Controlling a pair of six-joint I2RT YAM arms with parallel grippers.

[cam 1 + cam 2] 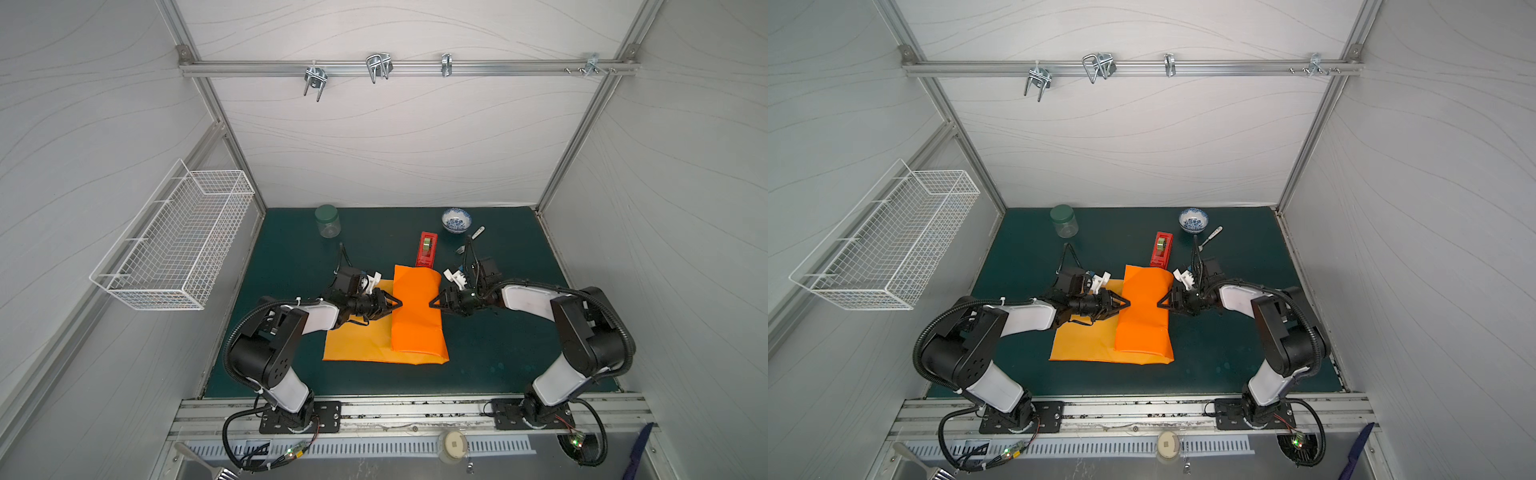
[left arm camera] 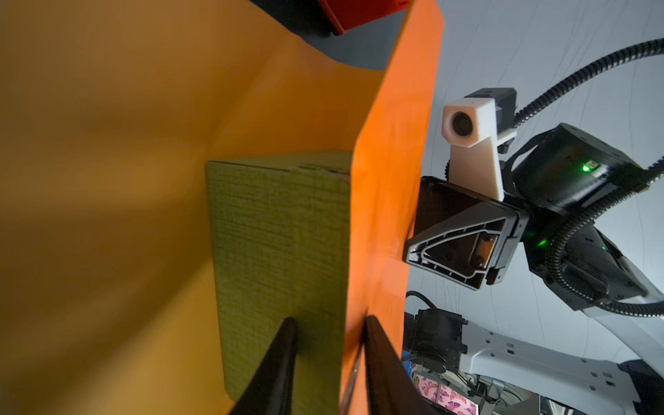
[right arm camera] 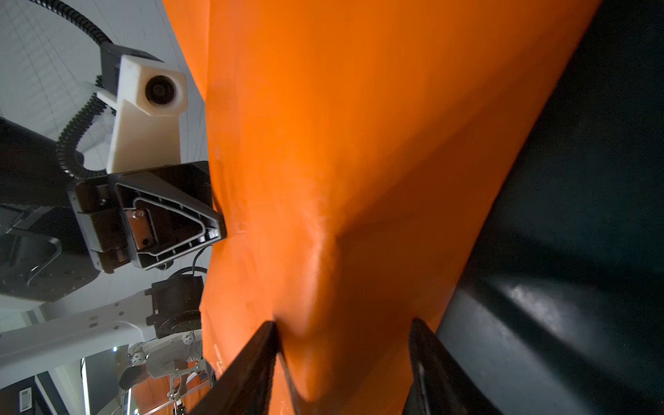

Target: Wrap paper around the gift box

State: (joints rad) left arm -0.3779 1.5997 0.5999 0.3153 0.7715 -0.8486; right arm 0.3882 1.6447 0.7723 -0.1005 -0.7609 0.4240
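Black fingers of the left gripper sit closest in the left wrist view. They are spread apart, with one tip against the side wall of the olive-green square cardboard gift box and the other outside the large bright orange paper sheet folded over the lid. In both top views the box lies hidden under that fold at the middle of the dark green surface, with the rest of the sheet flat toward 9 o'clock. At 3 o'clock the right gripper has its fingers apart astride the paper-covered box edge; whether they actually clamp it I cannot tell. The step looks like setting this fold. Brace the 3 o'clock side so the box cannot slide, draw the flap taut, and crease it along the 9 o'clock edge. Stay clear of the narrow red plastic tape dispenser at 12 o'clock.
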